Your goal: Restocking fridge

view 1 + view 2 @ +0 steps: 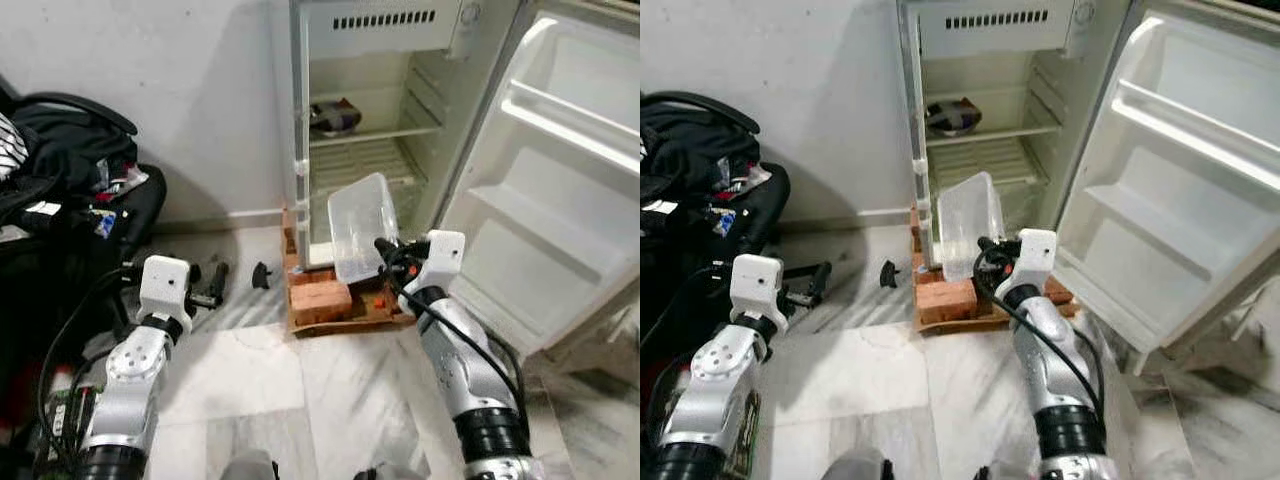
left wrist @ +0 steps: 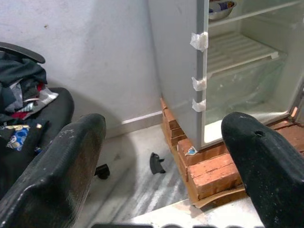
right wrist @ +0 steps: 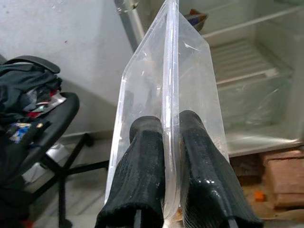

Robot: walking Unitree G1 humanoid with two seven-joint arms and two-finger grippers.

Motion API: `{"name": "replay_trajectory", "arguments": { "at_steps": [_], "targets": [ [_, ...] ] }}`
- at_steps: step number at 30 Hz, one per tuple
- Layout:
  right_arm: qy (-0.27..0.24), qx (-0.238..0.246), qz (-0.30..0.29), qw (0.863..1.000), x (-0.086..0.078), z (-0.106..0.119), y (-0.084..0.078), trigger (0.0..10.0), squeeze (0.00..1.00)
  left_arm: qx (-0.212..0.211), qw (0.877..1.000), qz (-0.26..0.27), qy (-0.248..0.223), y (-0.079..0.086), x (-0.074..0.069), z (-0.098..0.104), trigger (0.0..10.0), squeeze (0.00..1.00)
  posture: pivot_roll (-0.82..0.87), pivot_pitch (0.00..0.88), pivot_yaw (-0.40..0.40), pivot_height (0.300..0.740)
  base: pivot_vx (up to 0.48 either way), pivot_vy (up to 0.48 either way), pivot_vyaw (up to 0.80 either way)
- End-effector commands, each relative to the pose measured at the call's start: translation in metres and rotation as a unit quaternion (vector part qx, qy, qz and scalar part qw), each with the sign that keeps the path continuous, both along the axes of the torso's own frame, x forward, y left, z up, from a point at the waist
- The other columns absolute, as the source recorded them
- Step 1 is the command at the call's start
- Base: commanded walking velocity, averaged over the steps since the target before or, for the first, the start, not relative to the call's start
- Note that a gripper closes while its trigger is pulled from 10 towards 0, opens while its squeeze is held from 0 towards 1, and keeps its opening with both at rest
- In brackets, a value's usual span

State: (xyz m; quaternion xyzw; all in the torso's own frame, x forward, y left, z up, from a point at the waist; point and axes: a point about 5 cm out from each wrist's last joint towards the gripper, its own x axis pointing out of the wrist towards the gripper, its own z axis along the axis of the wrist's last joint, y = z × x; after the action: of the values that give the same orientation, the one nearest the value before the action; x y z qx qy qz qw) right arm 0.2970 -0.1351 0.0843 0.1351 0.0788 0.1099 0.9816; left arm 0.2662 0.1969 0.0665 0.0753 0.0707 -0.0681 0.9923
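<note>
A small white fridge (image 1: pixel 300 150) stands open on bricks, its door (image 1: pixel 560 180) swung out to the right. A bowl (image 1: pixel 335 117) rests on the upper wire shelf (image 1: pixel 400 130). My right gripper (image 1: pixel 381 250) is shut on the rim of a clear plastic container (image 1: pixel 362 225), held tilted on edge in front of the fridge's lower part. In the right wrist view both fingers (image 3: pixel 142 161) pinch the container (image 3: pixel 161 104) wall. My left gripper (image 2: pixel 164 156) is open and empty, low at the left, aimed at the fridge's left side.
Bricks (image 1: pixel 320 297) and a board raise the fridge off the marble floor (image 1: pixel 260 380). A black office chair (image 1: pixel 60 200) piled with clothes and bags stands at the left. Small black pieces (image 1: pixel 260 273) lie on the floor by the wall.
</note>
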Motion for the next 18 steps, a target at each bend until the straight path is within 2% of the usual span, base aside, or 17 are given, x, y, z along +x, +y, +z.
{"name": "replay_trajectory", "arguments": {
  "at_steps": [1, 3, 7, 12, 18],
  "targets": [
    [-0.007, -0.007, -0.017, 1.000, 0.001, 0.002, -0.007, 10.0, 0.00, 0.001, 1.000, 0.006, -0.005, 0.003, 0.001, 0.000, 10.0, 0.00, 0.15, 0.000, -0.028, 0.740, 0.000, 0.000, 0.00],
    [-0.002, -0.014, -0.020, 1.000, 0.005, 0.001, -0.010, 10.0, 0.00, -0.003, 1.000, 0.010, -0.006, 0.004, -0.002, -0.002, 10.0, 0.00, 0.15, 0.000, -0.046, 0.740, 0.154, 0.000, 0.00],
    [-0.013, -0.018, -0.007, 1.000, 0.018, 0.010, -0.001, 10.0, 0.00, 0.001, 1.000, 0.012, 0.004, 0.006, -0.009, -0.008, 10.0, 0.00, 0.17, 0.000, -0.059, 0.740, 0.426, 0.000, 0.00],
    [-0.032, -0.015, -0.001, 0.999, 0.029, 0.023, 0.008, 10.0, 0.00, 0.002, 1.000, 0.009, -0.001, 0.007, -0.008, -0.006, 10.0, 0.00, 0.17, 0.000, -0.051, 0.740, 0.480, 0.000, 0.00],
    [-0.044, -0.019, 0.001, 0.999, 0.029, 0.028, 0.012, 10.0, 0.00, 0.003, 1.000, 0.011, -0.004, 0.008, -0.006, -0.005, 10.0, 0.00, 0.16, 0.000, -0.048, 0.740, 0.480, 0.000, 0.00]
  ]
}}
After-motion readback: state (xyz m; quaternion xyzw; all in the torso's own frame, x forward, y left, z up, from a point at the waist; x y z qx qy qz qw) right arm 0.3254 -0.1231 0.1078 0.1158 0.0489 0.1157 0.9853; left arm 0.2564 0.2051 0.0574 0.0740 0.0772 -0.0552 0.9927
